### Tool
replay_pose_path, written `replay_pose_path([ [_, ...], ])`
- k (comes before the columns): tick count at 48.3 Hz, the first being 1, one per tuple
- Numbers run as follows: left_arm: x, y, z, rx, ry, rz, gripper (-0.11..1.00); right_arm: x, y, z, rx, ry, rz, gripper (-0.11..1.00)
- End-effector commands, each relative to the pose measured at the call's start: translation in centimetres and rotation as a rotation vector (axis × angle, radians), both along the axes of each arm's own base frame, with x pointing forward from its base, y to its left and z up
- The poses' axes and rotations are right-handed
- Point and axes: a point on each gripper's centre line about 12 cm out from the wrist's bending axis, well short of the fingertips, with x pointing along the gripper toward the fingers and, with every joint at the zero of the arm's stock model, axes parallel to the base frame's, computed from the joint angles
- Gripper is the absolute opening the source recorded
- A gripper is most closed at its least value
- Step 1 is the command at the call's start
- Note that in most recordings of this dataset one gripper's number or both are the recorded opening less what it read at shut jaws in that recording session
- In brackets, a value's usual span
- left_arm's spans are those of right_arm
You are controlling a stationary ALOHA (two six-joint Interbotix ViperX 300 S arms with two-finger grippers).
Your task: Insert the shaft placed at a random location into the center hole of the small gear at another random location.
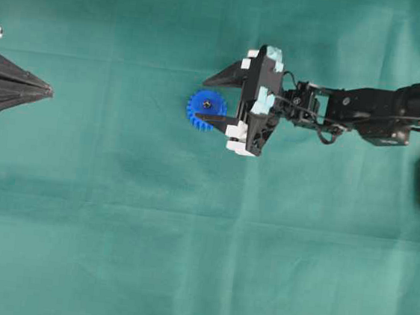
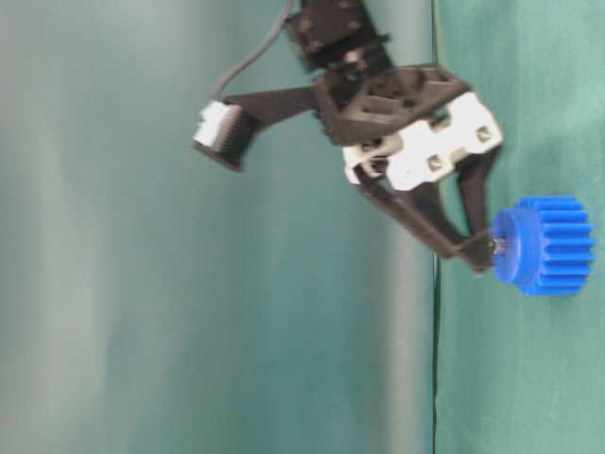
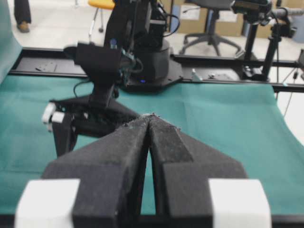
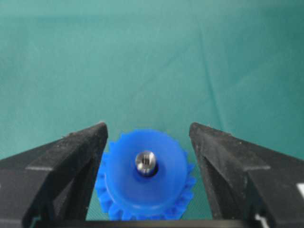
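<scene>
While the right gripper (image 4: 148, 142) hangs over the small gear (image 4: 145, 175), its jaws stand wide apart and grip nothing: fingers (image 4: 71, 156) sit either side of the hub w/ clear air between them and the blue plastic. Released, in short.

Shaft (image 4: 146, 161) is directly below the hand, between the two tips, standing upright in the center hole (image 4: 148, 170). Its silver end face looks straight up at the wrist cam, so its long axis runs along the gripper's approach line, not across it. Table-level view shows only a short stub of pin past the hub face, just beside one fingertip; can't tell if it touches.

Overhead: small gear (image 1: 204, 110) lies just ahead of the right gripper (image 1: 210, 97), one finger crossing over its edge. Left gripper (image 1: 50, 92) is well apart, far side of the green cloth (image 1: 184, 260), jaws pressed together on nothing per its own wrist cam.

Judgement: insertion looks done or nearly so. Next move turns on that shared axis, so the right arm, by far the nearer, should back straight away along the pin w/o swinging sideways; a sideways drift could clip the hub or tip the gear.
</scene>
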Motion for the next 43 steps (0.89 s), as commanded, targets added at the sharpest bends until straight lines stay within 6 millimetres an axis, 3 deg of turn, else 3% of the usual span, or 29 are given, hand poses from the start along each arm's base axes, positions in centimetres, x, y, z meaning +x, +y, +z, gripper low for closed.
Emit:
replay_pose_path([
  [1, 0.1, 0.0, 0.5, -0.001, -0.015, -0.001, -0.01, 0.2, 0.1, 3.5, -0.017, -0.069, 0.005, 0.74],
  [13, 0.1, 0.0, 0.4, 0.000, -0.014, -0.001, -0.01, -1.0, 0.3, 7.9, -0.035, -0.103, 0.010, 0.74],
  [26, 0.1, 0.0, 0.5, 0.000, -0.015, -0.001, -0.01, -2.2, 0.6, 8.6, -0.037, -0.110, 0.010, 0.74],
  [43, 0.1, 0.0, 0.5, 0.000, -0.014, -0.001, -0.01, -8.7, 1.8, 9.4, -0.038, -0.137, 0.008, 0.74],
])
